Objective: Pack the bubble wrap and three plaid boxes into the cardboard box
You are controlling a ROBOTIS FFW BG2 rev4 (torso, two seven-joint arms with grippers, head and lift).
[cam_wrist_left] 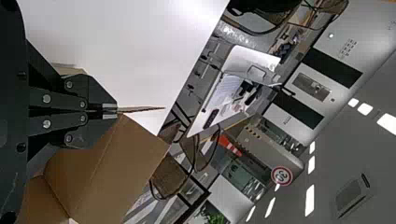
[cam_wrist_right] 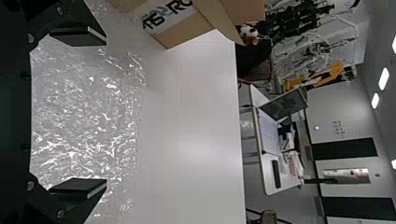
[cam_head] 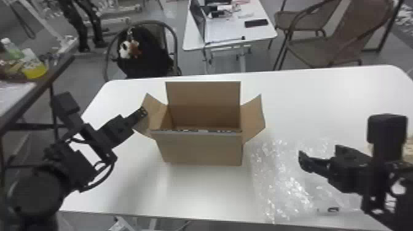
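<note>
Head view, lower right: the spread right pincer (cam_wrist_right: 105, 112) should pinch the bubble wrap (cam_head: 276, 181) low, while the left pincer (cam_wrist_left: 116, 109), clenched on a flap (cam_head: 156, 113), steadies the cardboard box (cam_head: 199, 150)

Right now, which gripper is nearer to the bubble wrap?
Right. The right gripper is over the bubble wrap; the left gripper pinches the left flap of the cardboard box, farther off.

Rear chair (cam_head: 160, 30): black bag (cam_head: 147, 58) on it, white-and-brown plush charm (cam_head: 129, 48) attached.
Rear table (cam_head: 261, 33): white; open laptop (cam_head: 198, 18), dark slim object (cam_head: 256, 23) lying flat.
Brown chairs (cam_head: 350, 38): two, right rear.
Side table (cam_head: 58, 70): left edge; yellow-bottomed container (cam_head: 34, 70), greenish bottle (cam_head: 12, 49).
Round sign (cam_wrist_left: 281, 176): red rim, left wrist view.
Ceiling lights (cam_wrist_right: 384, 79): lit.
</note>
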